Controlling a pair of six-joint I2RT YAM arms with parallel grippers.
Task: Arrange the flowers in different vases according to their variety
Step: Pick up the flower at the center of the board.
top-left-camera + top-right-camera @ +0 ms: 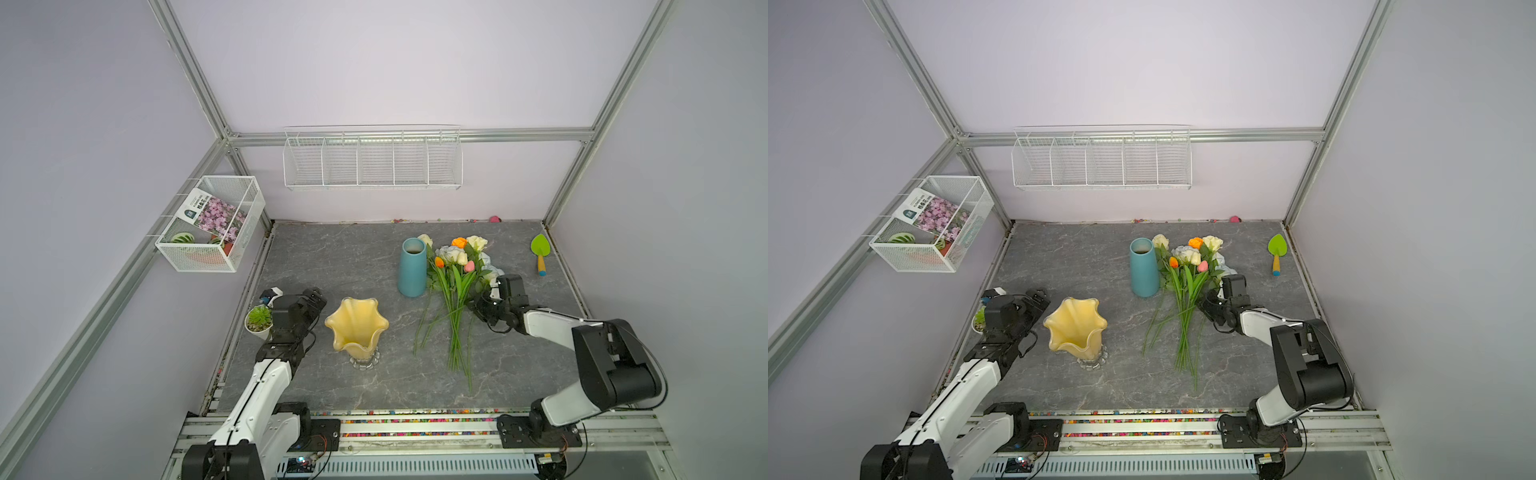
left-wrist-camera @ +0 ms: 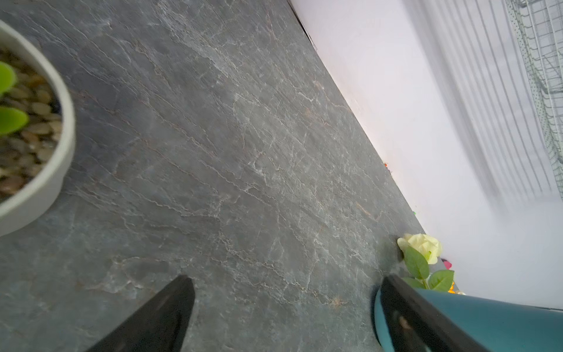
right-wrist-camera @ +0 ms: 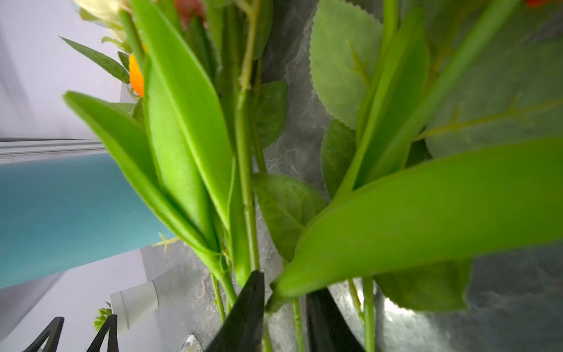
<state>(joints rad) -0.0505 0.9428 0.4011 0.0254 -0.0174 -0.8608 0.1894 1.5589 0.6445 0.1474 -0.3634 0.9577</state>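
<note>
The flowers point(image 1: 455, 266) lie in a bunch on the grey table, heads toward the back, stems fanning toward the front; both top views show them point(image 1: 1187, 266). The teal-blue vase point(image 1: 412, 268) stands just left of the heads. The amber vase point(image 1: 356, 328) stands front left. My right gripper point(image 1: 478, 307) reaches into the stems from the right. In the right wrist view its fingers point(image 3: 288, 282) stand narrowly apart on either side of a green stem point(image 3: 297, 317), with gaps showing. My left gripper point(image 1: 313, 297) hangs open left of the amber vase, nothing between its fingers point(image 2: 288, 279).
A small white pot with a succulent point(image 1: 258, 322) sits by the left arm. A green toy trowel point(image 1: 540, 251) lies at the back right. A wire basket point(image 1: 212, 224) hangs on the left wall and a wire rack point(image 1: 372, 160) on the back wall.
</note>
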